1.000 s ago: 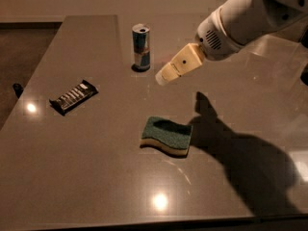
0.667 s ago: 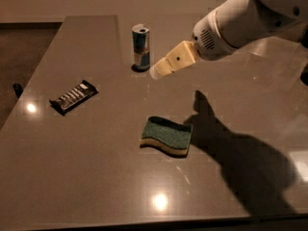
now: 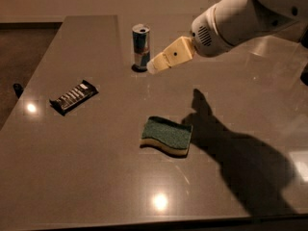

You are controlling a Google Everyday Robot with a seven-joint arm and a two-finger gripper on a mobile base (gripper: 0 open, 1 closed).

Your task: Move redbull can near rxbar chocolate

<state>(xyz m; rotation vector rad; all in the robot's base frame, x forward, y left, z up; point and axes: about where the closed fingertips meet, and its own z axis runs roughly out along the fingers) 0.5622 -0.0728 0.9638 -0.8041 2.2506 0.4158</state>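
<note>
Redbull can (image 3: 141, 47): upright at the far middle of the table (image 3: 96, 177), silver top up.
Rxbar chocolate (image 3: 73, 96): flat near the left edge, well apart from the can.
Gripper (image 3: 155, 65): reaches in from upper right, tip just beside the can's lower right side.
Grip state: fully open; nothing seen held.
Sponge (image 3: 166, 135): green over yellow, mid-table, nearer the front.
</note>
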